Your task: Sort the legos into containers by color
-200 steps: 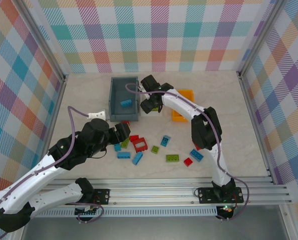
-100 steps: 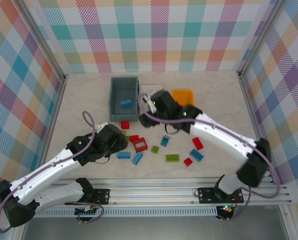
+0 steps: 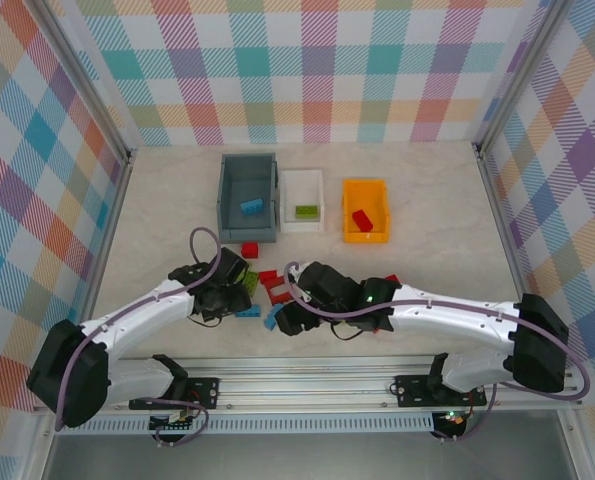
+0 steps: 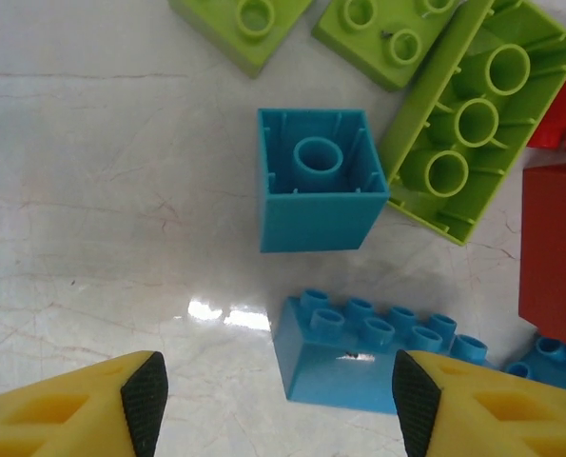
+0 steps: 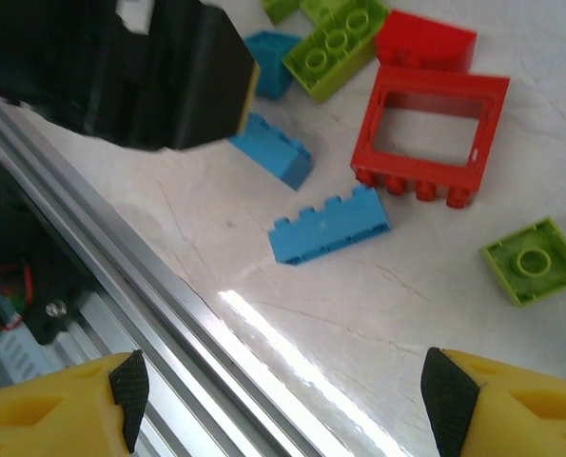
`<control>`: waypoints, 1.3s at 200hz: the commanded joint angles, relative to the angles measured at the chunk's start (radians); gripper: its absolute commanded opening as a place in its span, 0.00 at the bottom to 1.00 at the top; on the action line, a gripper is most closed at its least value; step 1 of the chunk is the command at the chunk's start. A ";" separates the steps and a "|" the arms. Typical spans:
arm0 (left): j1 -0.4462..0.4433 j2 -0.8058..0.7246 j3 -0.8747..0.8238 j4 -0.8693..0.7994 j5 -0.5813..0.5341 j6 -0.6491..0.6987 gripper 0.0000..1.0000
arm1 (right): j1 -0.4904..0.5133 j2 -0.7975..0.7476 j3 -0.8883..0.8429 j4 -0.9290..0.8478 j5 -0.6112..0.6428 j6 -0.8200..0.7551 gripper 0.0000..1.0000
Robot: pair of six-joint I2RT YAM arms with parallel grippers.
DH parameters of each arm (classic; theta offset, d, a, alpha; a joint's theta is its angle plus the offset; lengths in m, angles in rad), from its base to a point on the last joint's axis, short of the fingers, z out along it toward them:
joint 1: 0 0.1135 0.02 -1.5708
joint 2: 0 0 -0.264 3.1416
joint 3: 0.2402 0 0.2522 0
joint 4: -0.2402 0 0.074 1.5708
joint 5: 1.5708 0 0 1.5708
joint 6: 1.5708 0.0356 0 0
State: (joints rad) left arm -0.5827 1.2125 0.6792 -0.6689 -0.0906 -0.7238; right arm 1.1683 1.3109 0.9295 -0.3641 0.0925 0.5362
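Left wrist view: the left claw stands fairly wide and holds nothing. A light blue brick, studs up, lies between its tips, one end passing under the right-hand pad. Just beyond it, a square blue brick shows its hollow underside and touches an upturned lime green brick. A red brick sits at the frame's right edge.

Right wrist view: the right claw is wide and empty, over the bare bench beside the aluminium rail. Ahead of it lie a long blue brick, then a red frame piece, with a green square plate off to the right.

Top external view: both claws sit close together among the loose legos near the bench's front. Further back, the containers stand in a row. The grey bin holds a blue brick, the white bin a green one, and the orange bin a red one.
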 commanded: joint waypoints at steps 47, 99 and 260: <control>0.059 0.127 0.030 0.084 0.013 0.152 0.63 | 0.002 -0.006 0.017 0.055 -0.016 0.065 0.78; 0.092 0.186 0.032 0.156 0.020 0.190 0.57 | 0.002 -0.010 0.012 0.050 -0.012 0.064 0.78; 0.104 0.267 0.081 0.176 -0.018 0.229 0.51 | 0.002 0.018 0.012 0.053 -0.034 0.062 0.77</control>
State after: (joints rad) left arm -0.4946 1.4670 0.7376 -0.4911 -0.0902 -0.5030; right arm 1.1683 1.3270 0.9295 -0.3325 0.0731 0.5911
